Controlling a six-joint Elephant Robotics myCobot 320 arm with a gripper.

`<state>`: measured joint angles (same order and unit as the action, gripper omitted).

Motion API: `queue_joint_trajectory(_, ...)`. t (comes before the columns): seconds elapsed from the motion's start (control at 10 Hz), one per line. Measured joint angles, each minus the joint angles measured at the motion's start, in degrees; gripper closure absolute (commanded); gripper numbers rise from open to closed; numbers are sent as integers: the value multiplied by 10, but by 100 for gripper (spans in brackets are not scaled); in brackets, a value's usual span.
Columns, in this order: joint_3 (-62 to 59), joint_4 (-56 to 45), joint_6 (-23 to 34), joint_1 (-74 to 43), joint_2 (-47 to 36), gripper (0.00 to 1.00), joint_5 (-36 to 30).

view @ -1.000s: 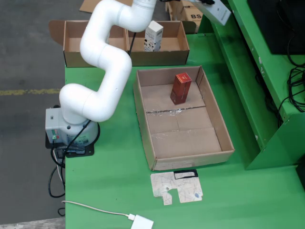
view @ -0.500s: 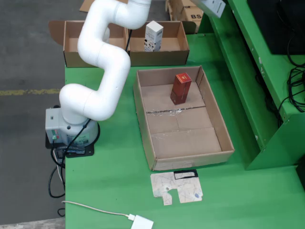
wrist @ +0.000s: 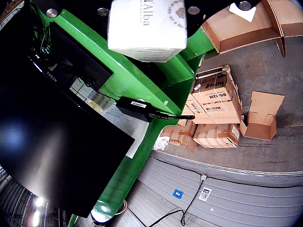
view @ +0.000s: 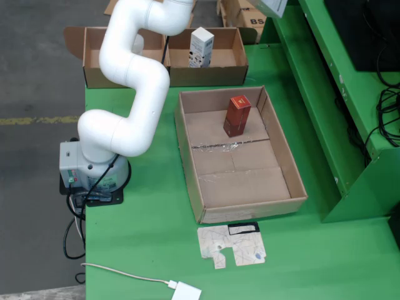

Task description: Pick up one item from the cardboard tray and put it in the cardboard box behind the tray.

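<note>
Hand [wrist: 147,7] grips a white carton [wrist: 147,28], raised high past the bench's [view: 144,225] far corner. Red carton [view: 237,115] upright in tray [view: 250,200]; another white carton [view: 201,47] stands in box [view: 219,70] behind it.

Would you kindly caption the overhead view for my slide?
White arm reaches past the box; a red carton stands in the tray.

Carton [view: 237,115] in tray [view: 294,172] — box [view: 220,70] behind.
</note>
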<state>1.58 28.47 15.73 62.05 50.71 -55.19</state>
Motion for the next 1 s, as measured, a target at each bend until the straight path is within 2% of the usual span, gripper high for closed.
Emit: queue_joint_trajectory(1.0, 0, 0, 35, 54, -12, 100, 0)
